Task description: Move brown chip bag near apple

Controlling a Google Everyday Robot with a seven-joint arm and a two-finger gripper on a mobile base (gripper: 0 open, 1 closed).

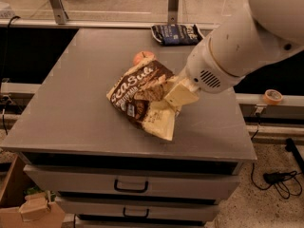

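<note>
Status: the dark brown crinkly chip bag [142, 96] sits tilted just in front of the small red-orange apple [144, 57], hiding its lower part. My guess is it's light, soft and mostly air, with slippery film and crushable contents, so pinch a seam edge. The cream two-finger gripper [179, 94] is front-right of the apple, clamped closed on the bag's right edge. The white arm [228, 56] slants down from the upper right.

Grey table [71, 113], blue snack bag [175, 33] at back, tape roll [273, 97]
</note>
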